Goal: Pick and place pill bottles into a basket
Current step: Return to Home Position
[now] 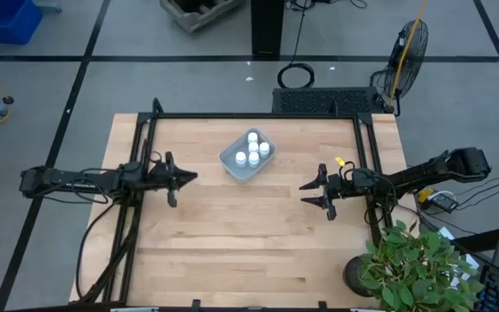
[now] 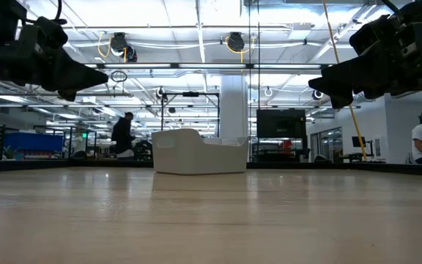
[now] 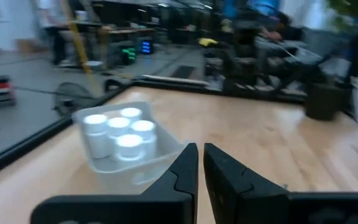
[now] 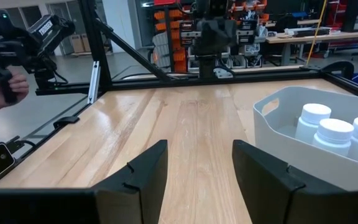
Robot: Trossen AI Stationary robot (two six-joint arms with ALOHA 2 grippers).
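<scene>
Your pill bottles sit in the basket, between your jaws. Left jaws are clenched on nothing, right jaws released, both up off the table.

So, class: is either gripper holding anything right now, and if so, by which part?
Nothing is held. The left gripper is shut on air, the right gripper is open, and the bottles sit in the basket.

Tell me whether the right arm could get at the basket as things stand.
Probably yes. The right gripper hovers open above the table, off to one side of the basket, with only bare wood between them. The left gripper sits on the basket's other side, out of the way.
</scene>
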